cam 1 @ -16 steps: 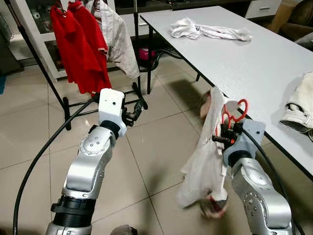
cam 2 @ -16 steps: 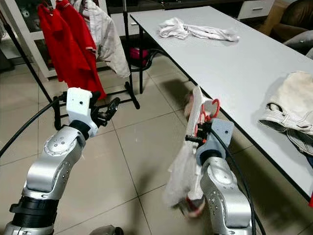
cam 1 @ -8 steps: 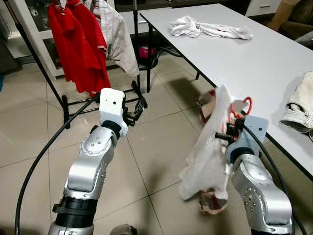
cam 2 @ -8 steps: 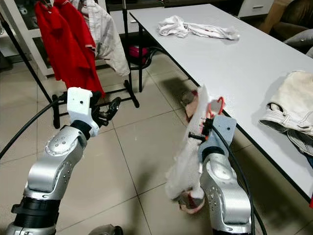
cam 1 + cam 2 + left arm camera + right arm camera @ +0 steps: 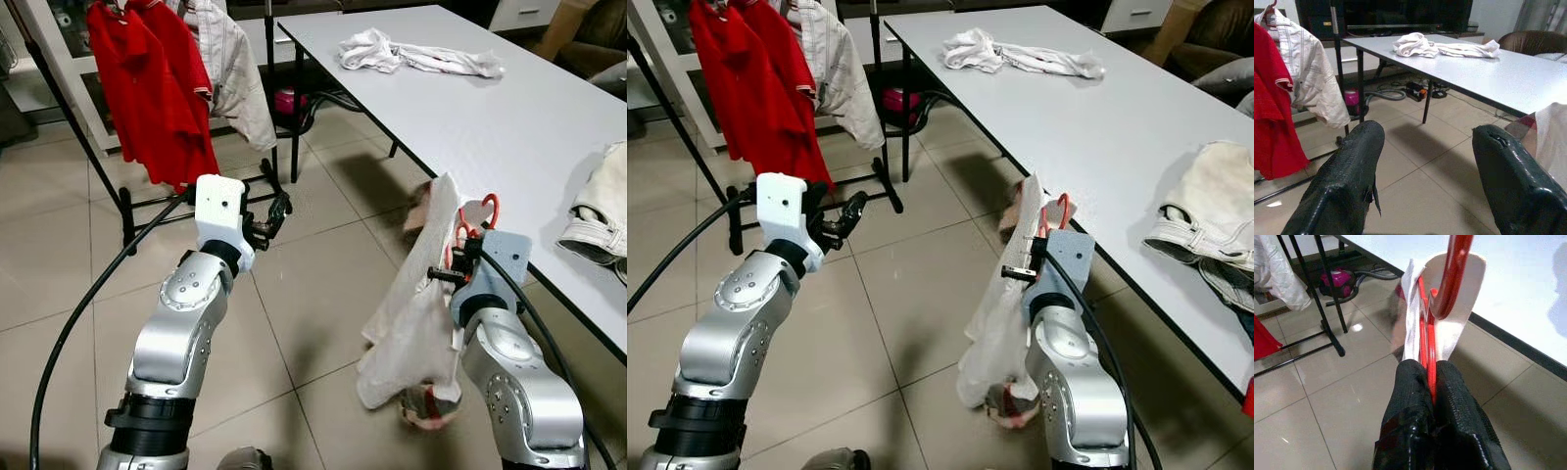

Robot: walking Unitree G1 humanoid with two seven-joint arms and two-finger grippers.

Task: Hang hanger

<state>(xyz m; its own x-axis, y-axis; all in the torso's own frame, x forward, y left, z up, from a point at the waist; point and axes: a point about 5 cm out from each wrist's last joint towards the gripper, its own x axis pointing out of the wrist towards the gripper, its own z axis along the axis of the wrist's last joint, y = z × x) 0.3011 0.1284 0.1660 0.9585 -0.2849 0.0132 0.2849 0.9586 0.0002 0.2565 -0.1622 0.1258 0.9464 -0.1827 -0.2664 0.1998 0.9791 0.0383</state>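
Two jaws clamp red hanger [image 5: 1426,340] beside table edge [image 5: 549,279].

left arm [image 5: 181,328]: silver jointed shell showing small screws, black collar ringing the lower end
left wrist block [image 5: 219,206]: white box
right arm [image 5: 514,377]: silver, carrying a grey-blue wrist block
cables [image 5: 73,318]: black, trailing along both arms
fingers [image 5: 1347,186]: black, textured, long
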